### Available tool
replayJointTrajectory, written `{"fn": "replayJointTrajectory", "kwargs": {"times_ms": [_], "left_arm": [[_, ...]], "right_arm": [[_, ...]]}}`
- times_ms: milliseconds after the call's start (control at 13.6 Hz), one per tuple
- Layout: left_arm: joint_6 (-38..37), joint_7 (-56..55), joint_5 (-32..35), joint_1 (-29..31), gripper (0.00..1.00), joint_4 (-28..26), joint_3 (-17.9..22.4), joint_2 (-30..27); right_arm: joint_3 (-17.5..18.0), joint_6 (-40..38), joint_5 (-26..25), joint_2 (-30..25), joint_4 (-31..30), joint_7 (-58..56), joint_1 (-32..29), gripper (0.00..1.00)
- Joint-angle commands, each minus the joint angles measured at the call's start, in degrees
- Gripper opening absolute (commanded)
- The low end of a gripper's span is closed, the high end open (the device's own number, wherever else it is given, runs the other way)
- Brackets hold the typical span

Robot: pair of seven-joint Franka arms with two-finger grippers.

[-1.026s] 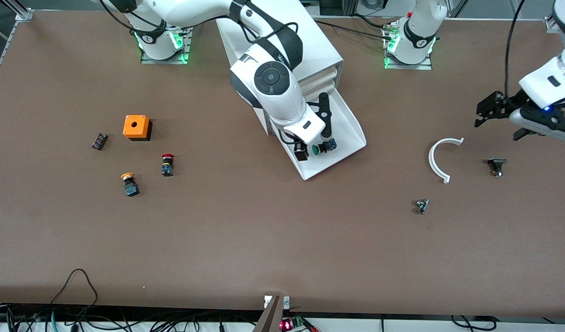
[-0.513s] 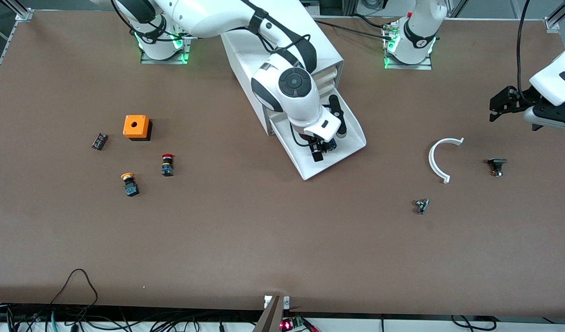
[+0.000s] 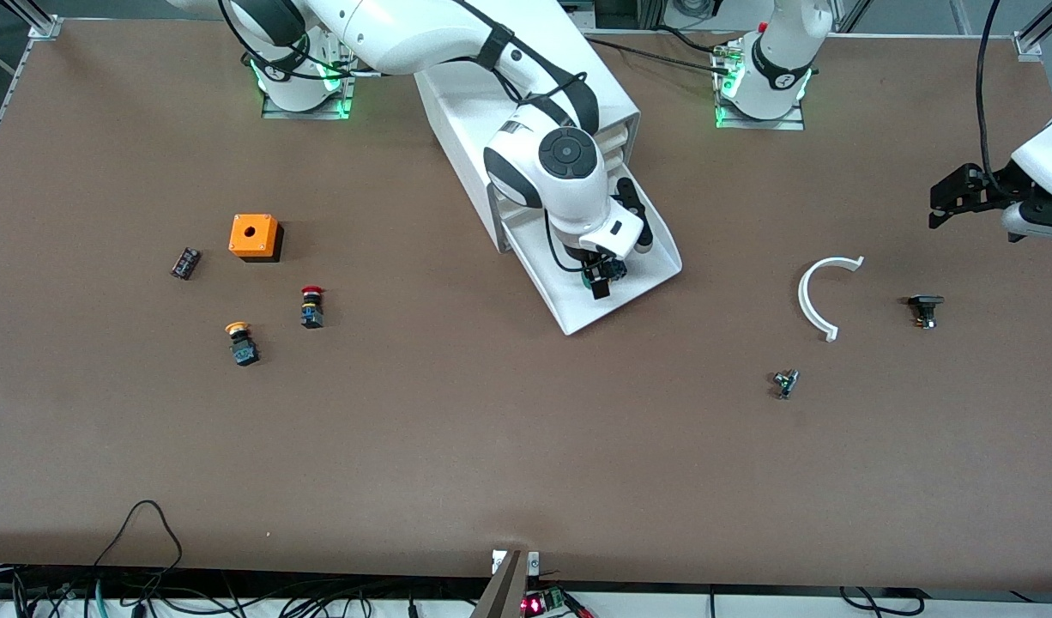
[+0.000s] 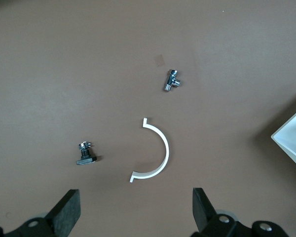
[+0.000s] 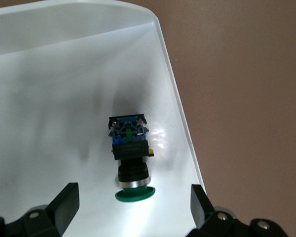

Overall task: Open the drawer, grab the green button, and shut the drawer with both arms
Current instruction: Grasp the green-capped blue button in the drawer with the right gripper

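The lowest drawer (image 3: 644, 276) stands pulled out of the white cabinet (image 3: 616, 90), toward the front camera. The green-capped button (image 3: 610, 271) lies on its side in the drawer near the front rim, partly hidden by the right arm. In the right wrist view the button (image 5: 130, 153) lies on the drawer floor (image 5: 49, 98), cap toward the bottom of the view. My right gripper (image 3: 600, 280) hangs just above the button, open, one finger on each side of the cap (image 5: 133, 202). My left gripper (image 3: 955, 199) is open and empty over the table at the left arm's end (image 4: 135, 207).
A white curved strip (image 3: 822, 296), a small black part (image 3: 924, 309) and a metal fitting (image 3: 784, 383) lie toward the left arm's end. An orange box (image 3: 254, 237), a red-capped button (image 3: 311, 306), an orange-capped button (image 3: 241, 342) and a small dark part (image 3: 185, 263) lie toward the right arm's end.
My right gripper has moved along the open drawer to stand over the green button. My left gripper has drawn away toward the left arm's end of the table.
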Motion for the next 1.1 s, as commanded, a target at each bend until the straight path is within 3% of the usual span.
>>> {"fn": "replayJointTrajectory", "kwargs": {"times_ms": [0, 366, 806, 1026], "left_arm": [[-1.28, -0.04, 0.49, -0.29, 1.0, 1.82, -0.37, 0.66], [-1.63, 0.05, 0.49, -0.47, 1.0, 3.48, -0.46, 0.84], [-3.21, 0.14, 0.49, -0.47, 1.0, 4.54, -0.54, 1.36], [-3.47, 0.14, 0.49, -0.47, 1.0, 4.8, -0.54, 1.63]], "right_arm": [[-0.6, 3.4, -0.79, 3.15, 2.06, -0.78, 0.87, 1.0], [-1.65, 3.42, -0.79, 3.77, 1.18, -0.78, 2.89, 0.96], [-2.7, 3.33, -0.96, 3.77, 1.18, -1.21, 4.21, 0.51], [-2.7, 3.33, -0.96, 3.6, 1.18, -1.22, 4.21, 0.36]]}}
